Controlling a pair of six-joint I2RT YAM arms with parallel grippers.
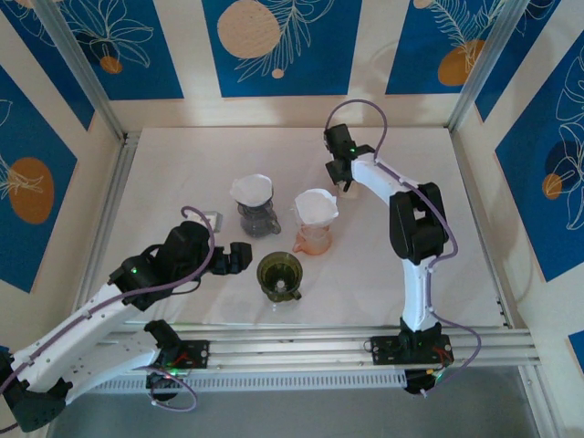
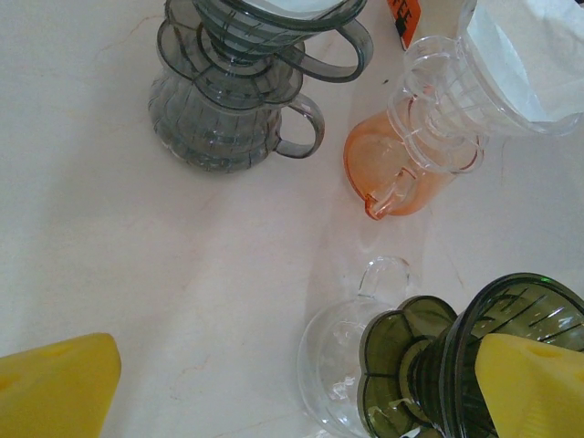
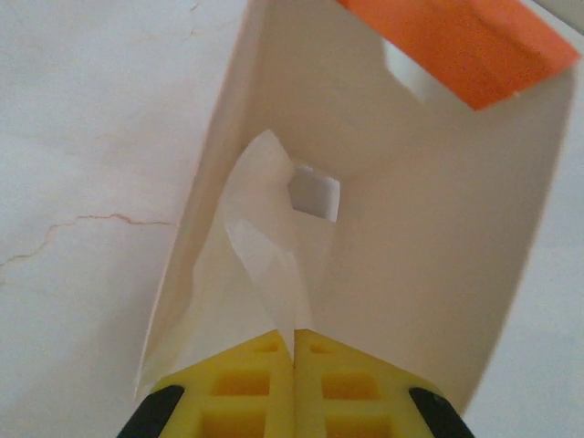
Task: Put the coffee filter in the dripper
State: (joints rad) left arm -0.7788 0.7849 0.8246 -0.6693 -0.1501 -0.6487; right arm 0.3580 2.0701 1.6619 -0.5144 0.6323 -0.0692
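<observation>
Right wrist view: the right hand (image 3: 294, 365) is clenched, its two yellow fingers (image 3: 242, 388) pressed together on the thin edge of a white filter (image 3: 265, 237). The filter curls up from the fingertips into the mouth of a white box (image 3: 438, 228) just ahead of the hand. A square hole shows in the box's far wall, and an orange label (image 3: 456, 41) sits at its far right end. Left of the box is bare counter (image 3: 82, 137) marked by a faint crack line.

From the top camera, this hand is over the box, well apart from the left hand (image 1: 239, 257).

The left hand is released. In its wrist view the yellow fingertips (image 2: 55, 388) stand wide apart at the lower corners, with nothing gripped between them. Just beside its right finger is the green dripper (image 2: 474, 338), sitting on a clear glass jug (image 2: 342, 365); whether the finger touches the dripper I cannot tell. Farther ahead and to the right, an orange jug (image 2: 392, 169) carries a clear dripper (image 2: 447, 100) lined with white paper (image 2: 538, 64). Ahead and to the left stands a grey dripper (image 2: 228, 91) on its grey jug.
</observation>
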